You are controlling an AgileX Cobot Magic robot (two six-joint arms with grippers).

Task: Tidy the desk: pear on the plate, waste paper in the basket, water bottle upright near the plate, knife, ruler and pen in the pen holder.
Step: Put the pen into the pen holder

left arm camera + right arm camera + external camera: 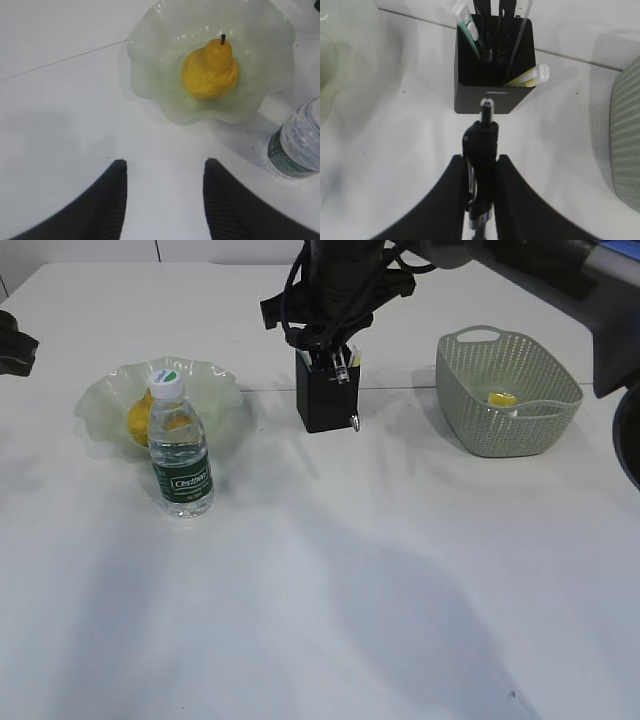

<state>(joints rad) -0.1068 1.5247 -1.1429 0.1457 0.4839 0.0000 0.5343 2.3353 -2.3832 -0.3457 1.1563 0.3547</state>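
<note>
Above pen holder (pixel 494 75): right gripper (pixel 482 185) clamps pen (pixel 481 165) mid-barrel; light, stiff, slick. Left gripper (pixel 165 200) empty, jaws apart

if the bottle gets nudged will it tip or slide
The bottle stands tall and narrow, so a high nudge would probably tip it. It looks nearly full, so likely heavy enough to slide if pushed low. On its side, it would probably roll.

Left fingers (pixel 165 200) apart and empty; right fingers (pixel 512 200) clamped, pointing down.
</note>
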